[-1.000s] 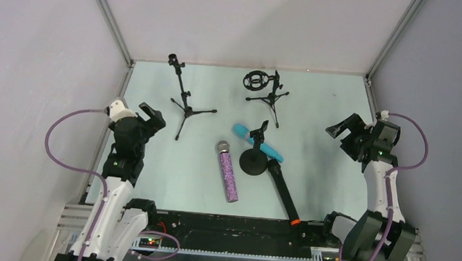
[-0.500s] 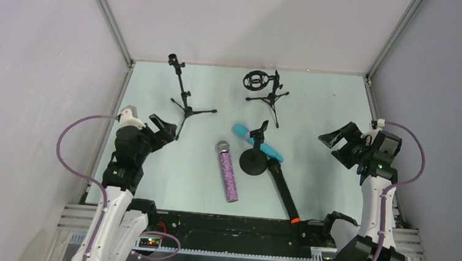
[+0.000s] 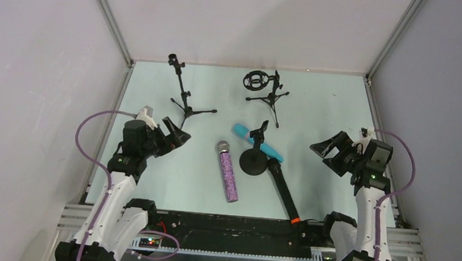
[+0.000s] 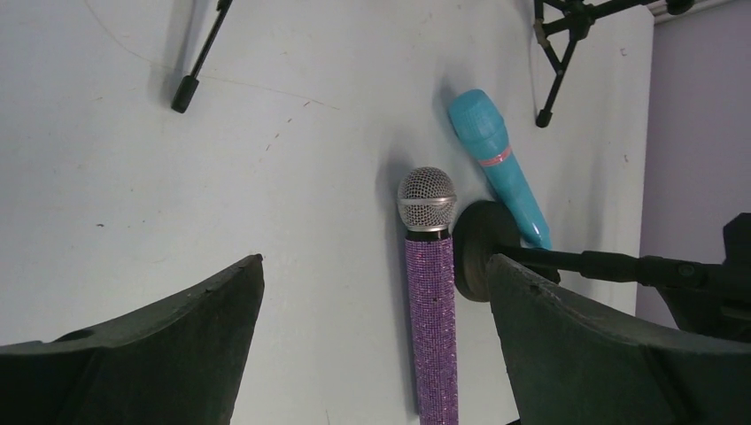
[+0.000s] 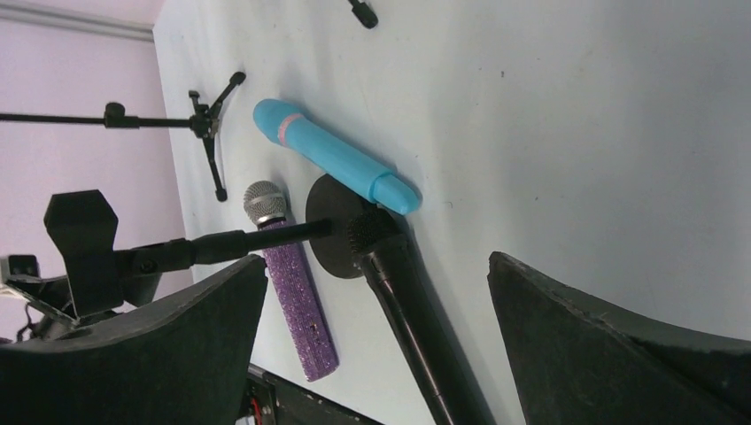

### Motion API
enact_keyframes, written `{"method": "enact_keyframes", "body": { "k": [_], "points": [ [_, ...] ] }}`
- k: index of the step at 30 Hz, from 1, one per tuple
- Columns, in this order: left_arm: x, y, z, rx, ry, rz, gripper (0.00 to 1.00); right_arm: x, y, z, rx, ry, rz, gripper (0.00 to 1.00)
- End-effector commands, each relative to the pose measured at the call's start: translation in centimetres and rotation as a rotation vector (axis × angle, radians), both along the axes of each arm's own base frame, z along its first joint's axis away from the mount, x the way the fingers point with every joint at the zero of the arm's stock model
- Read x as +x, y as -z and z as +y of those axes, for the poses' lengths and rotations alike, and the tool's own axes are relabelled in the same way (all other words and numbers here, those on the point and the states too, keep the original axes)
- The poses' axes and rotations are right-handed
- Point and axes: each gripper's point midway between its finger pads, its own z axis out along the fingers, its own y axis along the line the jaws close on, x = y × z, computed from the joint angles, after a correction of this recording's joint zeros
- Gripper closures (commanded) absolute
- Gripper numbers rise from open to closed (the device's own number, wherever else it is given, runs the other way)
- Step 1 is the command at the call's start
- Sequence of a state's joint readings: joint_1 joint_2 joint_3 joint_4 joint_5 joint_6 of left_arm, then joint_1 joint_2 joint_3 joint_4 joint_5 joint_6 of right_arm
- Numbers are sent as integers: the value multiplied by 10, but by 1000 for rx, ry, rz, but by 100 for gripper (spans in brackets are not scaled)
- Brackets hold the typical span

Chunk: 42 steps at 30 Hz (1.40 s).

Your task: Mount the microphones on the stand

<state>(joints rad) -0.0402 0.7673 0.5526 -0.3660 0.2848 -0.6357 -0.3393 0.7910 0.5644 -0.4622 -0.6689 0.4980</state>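
Looking down from the top camera, all three mics are lying flat on the pale green table (image 3: 323, 100), none clipped in yet. The purple glitter microphone (image 3: 228, 176) is about mid-table, silver mesh head pointing away from the arms. Just to its right stands the round-base stand (image 3: 253, 163), upright, clip on top. The turquoise microphone (image 3: 271, 150) lies diagonally behind that base, passing under the clip in this view. The black microphone (image 3: 283, 189) has its head right up against the base (touching or not, can't tell), and its orange-red ring end reaches the near edge of the table. Further back are two more stands, the tripod stand with a clip (image 3: 184, 99) on the left and the tripod stand with a ring mount (image 3: 262, 86) to its right.

The left gripper (image 3: 178, 133) hovers left of the purple mic with its jaws spread wide and nothing between them; its wrist cam sees the purple mic framed between the fingers. The right gripper (image 3: 325, 157) is off to the right of the black mic, also spread wide and empty.
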Motion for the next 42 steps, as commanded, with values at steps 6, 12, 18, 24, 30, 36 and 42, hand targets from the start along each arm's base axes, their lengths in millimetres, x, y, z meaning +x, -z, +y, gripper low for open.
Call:
{"method": "enact_keyframes", "body": {
  "k": [6, 12, 18, 24, 30, 36, 42],
  "points": [
    [1, -52, -2, 16, 46, -175, 2, 6, 3, 33, -79, -142, -29, 0],
    [-1, -72, -3, 40, 73, -239, 2, -2, 6, 57, -152, -224, -1, 0],
    [6, -77, 0, 64, 72, -240, 2, -5, -9, 59, -227, -216, -30, 0],
    [14, -66, 4, 108, 82, -204, 2, -1, -22, 49, -91, -144, -29, 0],
    [15, -59, -3, 98, 133, -160, 2, 7, -19, 45, -65, -137, -20, 0],
    [16, -41, -11, 133, 188, -31, 2, 9, -11, 56, -56, -171, 9, 0],
    [12, -31, -27, 382, 274, 110, 2, 11, 6, 67, -85, -195, 65, 0]
  ]
}}
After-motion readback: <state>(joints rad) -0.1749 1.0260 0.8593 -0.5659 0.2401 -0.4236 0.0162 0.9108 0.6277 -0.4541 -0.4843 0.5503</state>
